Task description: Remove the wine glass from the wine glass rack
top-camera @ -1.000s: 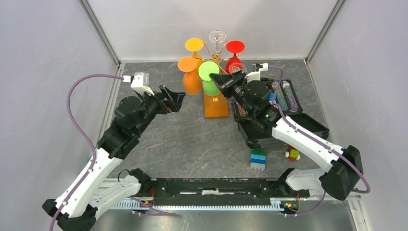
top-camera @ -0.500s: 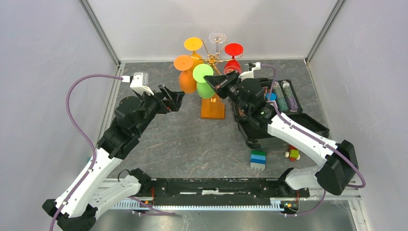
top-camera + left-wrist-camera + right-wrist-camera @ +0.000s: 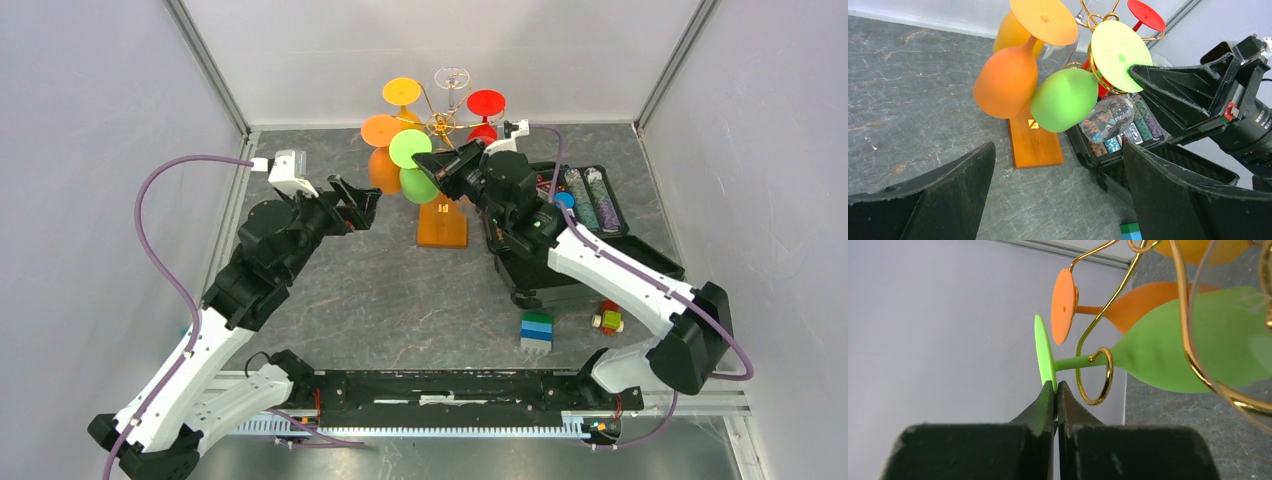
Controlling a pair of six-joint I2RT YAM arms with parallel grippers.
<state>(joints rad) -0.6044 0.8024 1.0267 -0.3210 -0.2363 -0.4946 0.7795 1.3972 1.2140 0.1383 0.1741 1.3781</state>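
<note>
The wine glass rack is a gold wire stand (image 3: 440, 122) on an orange-brown wooden base (image 3: 443, 222) at the back middle. A green wine glass (image 3: 415, 170) hangs bowl-down from it. My right gripper (image 3: 425, 160) is shut on the rim of the glass's flat foot (image 3: 1045, 352). The glass's stem (image 3: 1075, 362) lies in a gold curl (image 3: 1093, 377) of the rack. My left gripper (image 3: 362, 203) is open and empty, left of the rack and above the table. The green glass (image 3: 1064, 100) also shows ahead in the left wrist view.
Orange (image 3: 381, 130), yellow (image 3: 402, 92), red (image 3: 487, 100) and clear (image 3: 452, 78) glasses hang on the rack. An open black case (image 3: 560, 240) lies right of the base, under my right arm. Stacked blocks (image 3: 537, 330) and a small toy (image 3: 606, 318) lie nearer. Walls close in behind and at both sides.
My right gripper has moved left, holding the green glass's foot, and the glass and the rack's arms have shifted left with it. The left arm has barely moved.
</note>
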